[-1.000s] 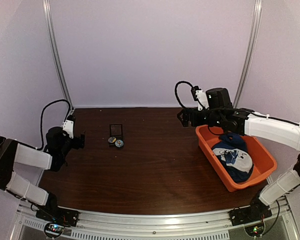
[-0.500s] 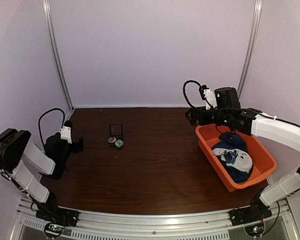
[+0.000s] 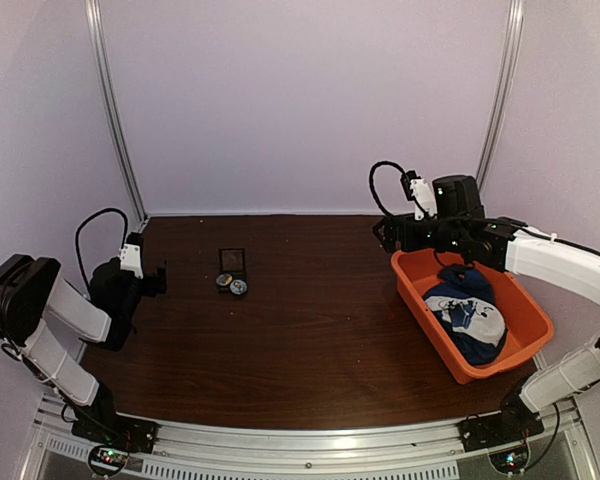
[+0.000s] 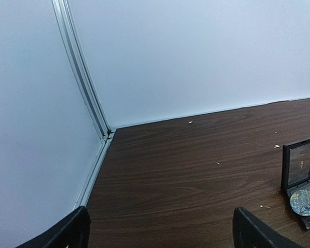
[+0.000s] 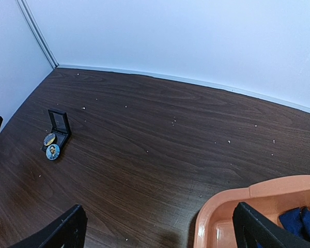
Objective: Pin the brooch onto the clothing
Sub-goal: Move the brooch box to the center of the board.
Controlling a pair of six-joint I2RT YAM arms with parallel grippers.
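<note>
The clothing (image 3: 467, 312), a navy T-shirt with a white print, lies bundled in the orange tub (image 3: 427, 318); a strip of its blue cloth (image 5: 302, 219) shows in the right wrist view. A bluish round brooch (image 3: 239, 287) (image 5: 52, 151) lies on the table beside an open black box (image 3: 232, 262) (image 5: 58, 124) (image 4: 299, 170). A second, yellowish badge (image 5: 49, 139) (image 4: 304, 201) rests in the box's base. My left gripper (image 3: 156, 281) (image 4: 163, 233) hangs open, left of the box. My right gripper (image 3: 385, 232) (image 5: 163, 230) is open above the tub's far left corner.
The dark wooden table (image 3: 310, 330) is walled by white panels at the back and on both sides, with metal posts (image 3: 115, 110) in the corners. The tub's rim (image 5: 232, 199) sits close under my right fingers. Small white specks dot the wood.
My right gripper has shifted a little to the right, closer over the tub's corner. The left arm's elbow has moved a little away from the left wall; its gripper has hardly moved.
</note>
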